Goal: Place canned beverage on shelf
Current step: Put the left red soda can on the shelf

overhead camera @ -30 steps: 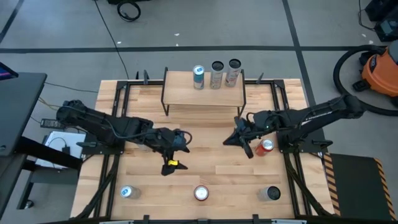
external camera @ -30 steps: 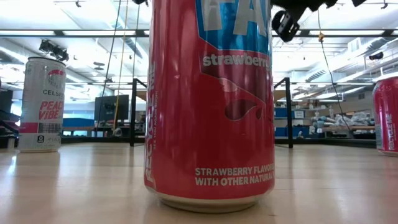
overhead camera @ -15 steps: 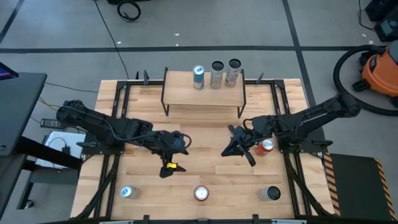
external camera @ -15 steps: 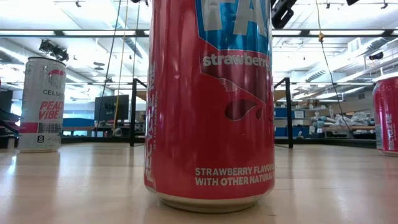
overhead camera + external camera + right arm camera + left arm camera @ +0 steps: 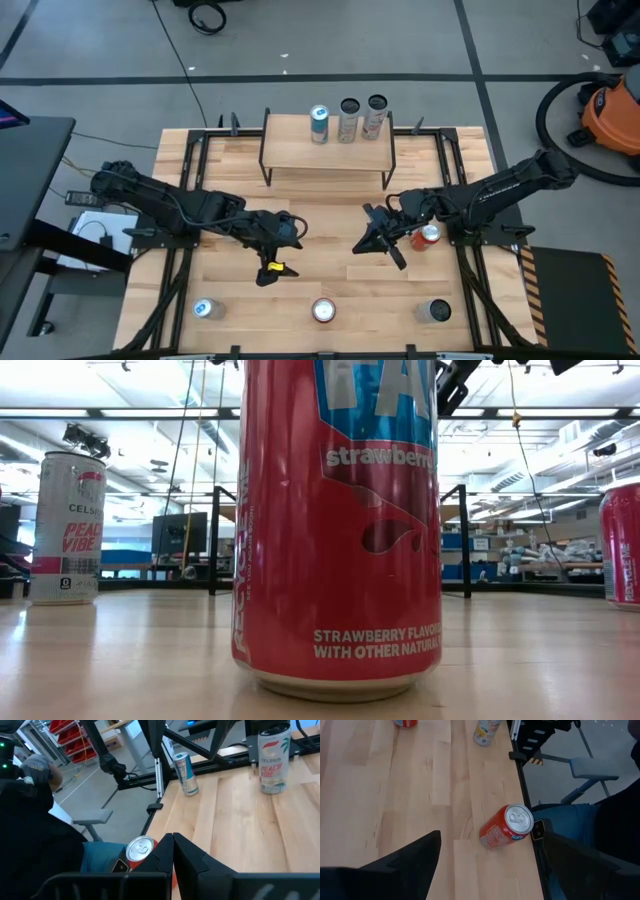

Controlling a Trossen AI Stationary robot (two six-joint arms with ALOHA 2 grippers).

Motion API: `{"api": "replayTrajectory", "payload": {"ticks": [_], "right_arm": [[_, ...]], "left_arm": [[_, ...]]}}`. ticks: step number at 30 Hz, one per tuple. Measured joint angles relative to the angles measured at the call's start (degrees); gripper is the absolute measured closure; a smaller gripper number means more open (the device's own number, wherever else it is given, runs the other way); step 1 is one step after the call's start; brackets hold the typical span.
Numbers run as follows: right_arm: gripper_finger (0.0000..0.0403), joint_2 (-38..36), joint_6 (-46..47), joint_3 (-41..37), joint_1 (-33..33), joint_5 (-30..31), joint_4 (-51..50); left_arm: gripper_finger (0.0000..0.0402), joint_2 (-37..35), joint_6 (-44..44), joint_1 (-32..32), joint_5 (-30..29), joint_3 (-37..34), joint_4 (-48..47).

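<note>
a: so, where is the right gripper [image 5: 378, 243]?
b: mid-table, fingers shut, holding nothing. orange can [image 5: 429, 235] stands just beside it, toward the right edge.
a: left gripper [image 5: 270, 262]?
b: left of centre, fingers apart, empty too.
a: shelf [image 5: 327, 150]?
b: at the far edge, 3 cans on its board. 3 more stand along the near edge; the red strawberry can [image 5: 338, 525] is the middle 1.

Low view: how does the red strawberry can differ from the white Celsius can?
The red strawberry metal can stands nearest the camera, top out of frame; the white Celsius metal can stands farther back, left, fully shown. Both are upright on the light wooden table.
</note>
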Motion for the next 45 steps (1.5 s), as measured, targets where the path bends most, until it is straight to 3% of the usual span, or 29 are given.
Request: {"api": "replayTrajectory", "payload": {"ticks": [13,34,45], "right_arm": [[0.0367,2.48,-0.83,0.00,0.55,0.39,2.15],[0.0165,2.49,-5.84,0.00,3.00,0.04,-0.10],[0.0110,2.49,-2.99,0.00,2.78,7.42,-4.73]], "left_arm": [[0.0049,-0.02,0.11,0.03,-0.02,0.00,-0.04],[0.0049,-0.02,0.44,0.03,-0.02,0.00,-0.31],[0.0049,-0.02,0.49,0.02,-0.02,0.00,-0.33]]}}
